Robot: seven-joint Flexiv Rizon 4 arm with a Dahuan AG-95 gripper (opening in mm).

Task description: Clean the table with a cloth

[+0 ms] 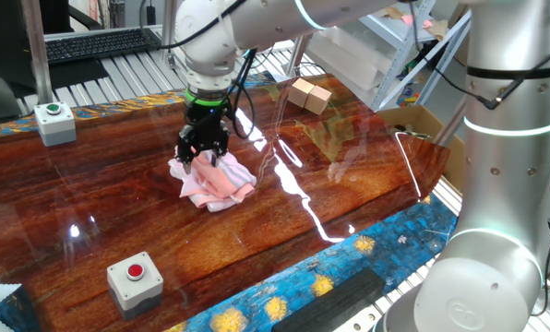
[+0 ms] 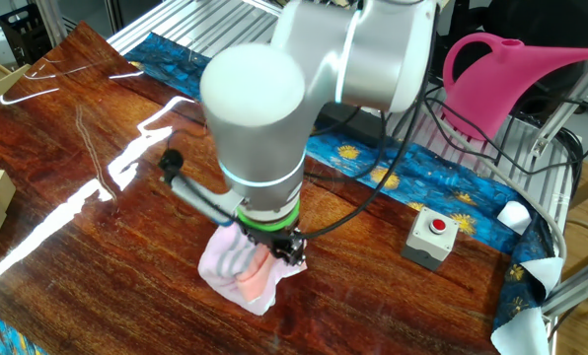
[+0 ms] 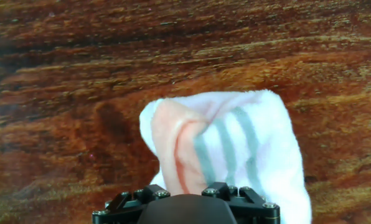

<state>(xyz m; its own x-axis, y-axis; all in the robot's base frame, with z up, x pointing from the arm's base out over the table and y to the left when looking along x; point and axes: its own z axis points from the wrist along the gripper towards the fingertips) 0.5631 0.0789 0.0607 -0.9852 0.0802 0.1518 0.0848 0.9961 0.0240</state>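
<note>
Currently my claw [image 1: 203, 153] above cloth [image 1: 216, 179], lying on table [image 1: 90, 212] mid-surface. Wiping not underway, I judge; most tabletop unwiped, no visible dirt to gauge progress.

We see a thick arm [image 1: 496, 138] made of rounded silver-grey segments with a smooth, slightly shiny shell. Thin glowing rings, white to pale green, mark the joints, and a bright green ring sits at the wrist. Black cables run along the outside. The gripper [image 1: 201, 148] is black and compact; in the hand view its housing [image 3: 185, 205] shows small silver screw heads.
</note>
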